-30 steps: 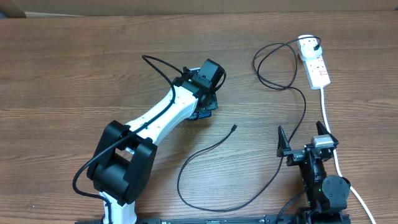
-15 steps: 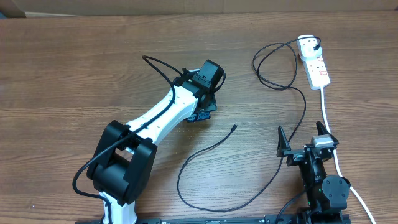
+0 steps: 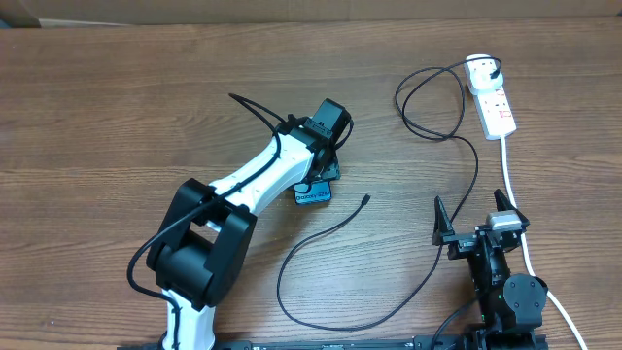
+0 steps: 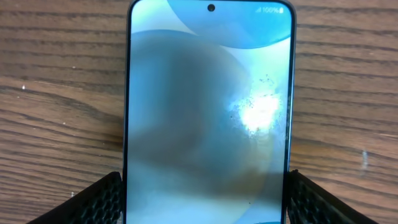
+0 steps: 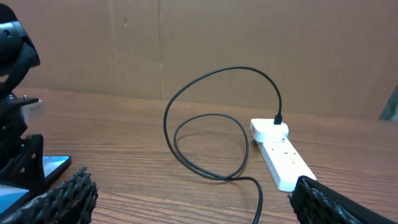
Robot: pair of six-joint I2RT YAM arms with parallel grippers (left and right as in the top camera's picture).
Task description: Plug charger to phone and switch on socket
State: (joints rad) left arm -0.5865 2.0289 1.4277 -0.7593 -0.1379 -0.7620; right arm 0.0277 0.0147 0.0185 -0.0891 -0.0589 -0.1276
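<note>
Up front, a wide-open, empty right gripper (image 3: 468, 206). Past it, the loose charger (image 3: 365, 199) tip, near the phone (image 4: 208, 93) but apart. Phone flat on the table (image 4: 56, 93), squeezed at both long sides by the left gripper (image 4: 205, 193); bottom end cut off, mostly under the arm (image 3: 262, 175) from above. Far back, the socket (image 3: 491, 97)

We see the phone (image 4: 208, 112) flat on the desk (image 4: 62, 93), its blue-white screen lit. The black charger (image 3: 280, 282) lies in loose loops, its tip (image 3: 364, 199) free near the phone. The white socket (image 3: 496, 97) lies well apart, with the charger's plug in its end.
</note>
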